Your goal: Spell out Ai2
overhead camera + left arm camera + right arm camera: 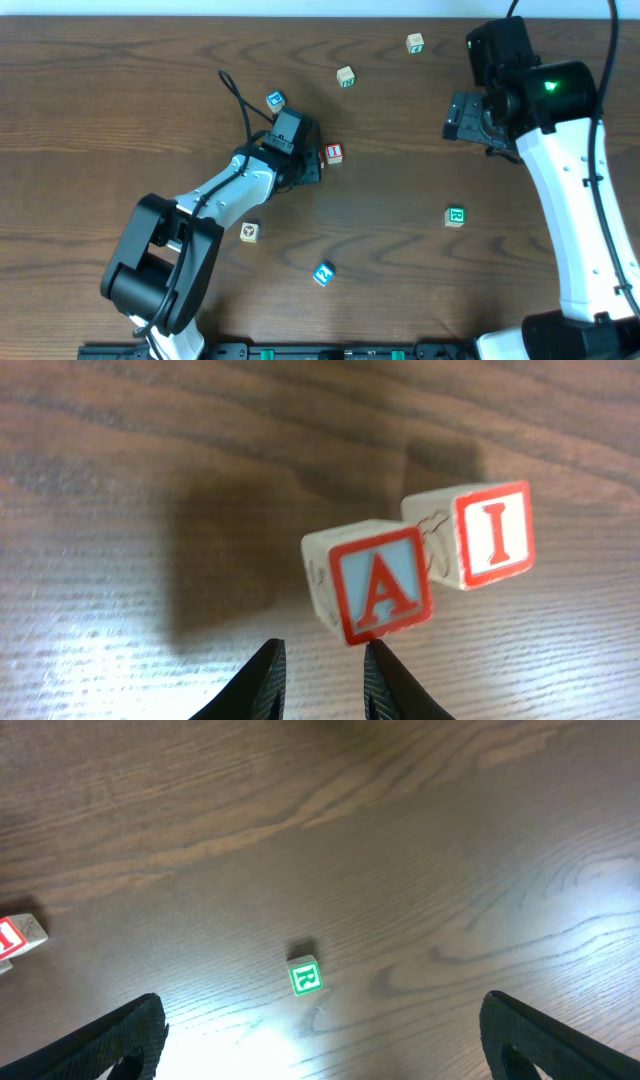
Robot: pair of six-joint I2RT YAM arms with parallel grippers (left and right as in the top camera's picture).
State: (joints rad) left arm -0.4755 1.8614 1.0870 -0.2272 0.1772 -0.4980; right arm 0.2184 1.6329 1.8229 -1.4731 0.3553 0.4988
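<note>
The A cube, a small pale wooden block with a red letter on a light blue face, is sitting on the dark wooden desk, turned slightly askew in the left wrist view; the I cube is standing just beside it, a little farther off and toward the right of that view, their near corners touching or almost touching (the gap is too fine to tell).

The left fingers are standing partly open and pinching nothing; the A cube is lying just past their tips, offset toward one finger rather than between them.

The right fingers are spreading wide, hanging above bare desk with a green-marked cube below, well apart from the letters.

Two blue-marked cubes are lying apart, one near the left arm and one toward the front edge; which one is carrying the 2 is too small to read.

These blocks are looking light, rigid and sturdy, with smooth faces that may be slipping under a skewed pinch; two opposite flat sides, taken squarely, are seeming the best hold.
</note>
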